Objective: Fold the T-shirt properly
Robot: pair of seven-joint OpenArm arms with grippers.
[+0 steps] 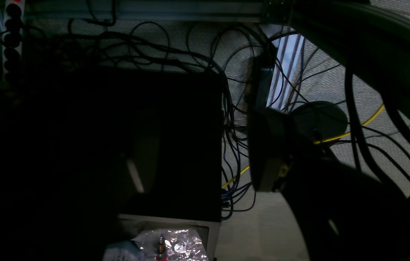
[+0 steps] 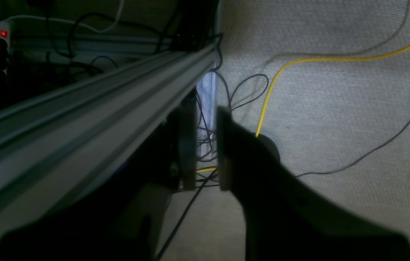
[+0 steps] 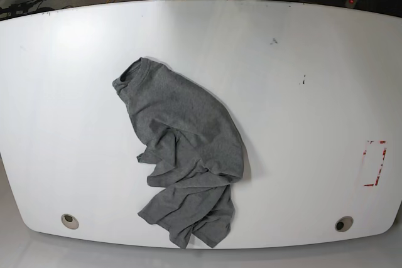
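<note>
The grey T-shirt lies crumpled on the white table, left of centre, with its ribbed neck at the upper left and bunched folds toward the front edge. Both grippers show at the table's far edge in the base view. Both wrist views look down at the floor below the table. My right gripper holds nothing, and its jaws stand a narrow gap apart. My left gripper is in deep shadow. One dark finger shows, and the other side is too dark to read.
A red tape rectangle marks the table's right side. Two round holes sit near the front corners. Below the table are an aluminium rail, tangled cables, a yellow cable and a dark box.
</note>
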